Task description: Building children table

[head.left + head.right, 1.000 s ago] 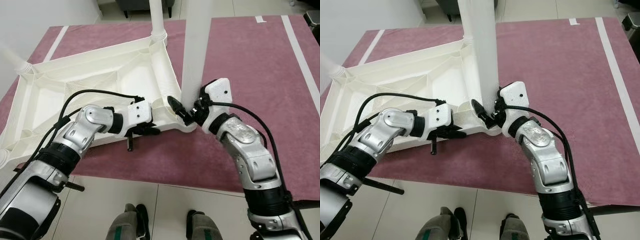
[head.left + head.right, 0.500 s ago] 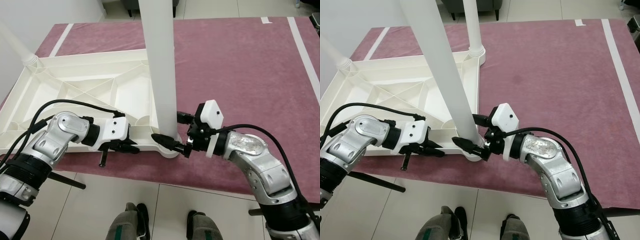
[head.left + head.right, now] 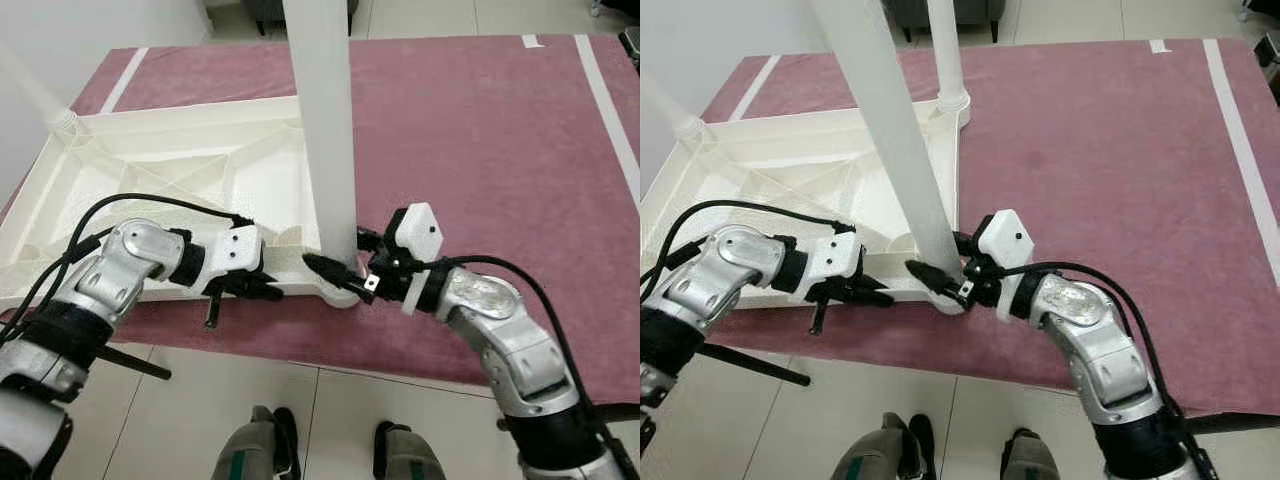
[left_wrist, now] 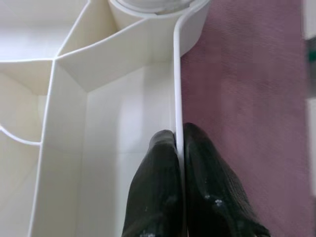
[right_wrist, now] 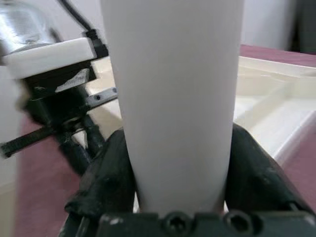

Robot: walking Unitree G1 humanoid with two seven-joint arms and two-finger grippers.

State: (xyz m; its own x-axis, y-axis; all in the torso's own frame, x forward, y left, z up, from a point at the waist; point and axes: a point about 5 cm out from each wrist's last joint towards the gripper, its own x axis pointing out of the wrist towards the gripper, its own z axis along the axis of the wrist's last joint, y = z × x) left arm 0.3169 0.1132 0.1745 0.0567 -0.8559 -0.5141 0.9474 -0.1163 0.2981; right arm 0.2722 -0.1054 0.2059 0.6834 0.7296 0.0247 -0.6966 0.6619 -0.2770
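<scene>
The table top [image 3: 150, 180] and its leg [image 3: 325, 120] look like smooth white plastic with a slight shine. Under the table top lies a matt, finely rough maroon carpet [image 3: 480, 130]. The arms are brushed silver metal; the claw fingers [image 4: 163, 187] are matt black.

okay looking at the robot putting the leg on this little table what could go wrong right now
The right hand grips the tall white leg only at its base, so the leg could tip or twist in the corner socket. The left hand pinches just the thin wall of the upturned tabletop, so it might slip off, letting the top slide on the maroon rug.
</scene>
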